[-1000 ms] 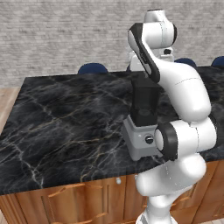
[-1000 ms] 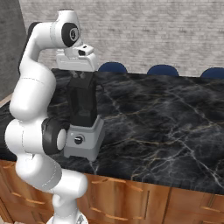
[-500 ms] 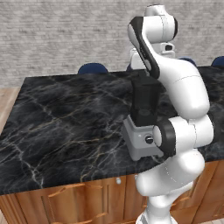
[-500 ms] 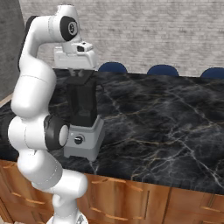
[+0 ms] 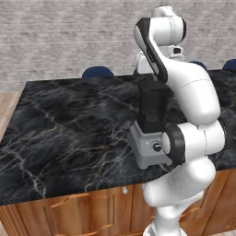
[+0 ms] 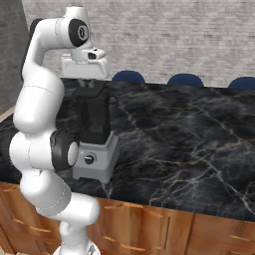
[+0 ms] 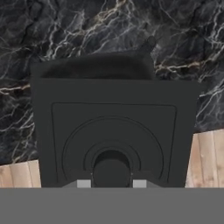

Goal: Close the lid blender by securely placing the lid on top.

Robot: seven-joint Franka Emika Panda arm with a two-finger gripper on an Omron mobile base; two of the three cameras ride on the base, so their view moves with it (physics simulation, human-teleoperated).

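The blender stands near the counter's front edge, its light grey base carrying a tall dark jar. In the right base view my gripper hangs straight down over the top of the jar. The hand view looks down on the square black lid, which lies over the jar. My gripper is shut on the round knob at the lid's middle, one fingertip on each side. I cannot tell whether the lid sits fully on the rim.
The black marble counter stretches wide to the left of the blender and far to its right. Blue chairs stand behind it by a brick wall. Wooden cabinets run below the front edge.
The hand has barely shifted above the jar. The jaws stay shut on the lid's knob.
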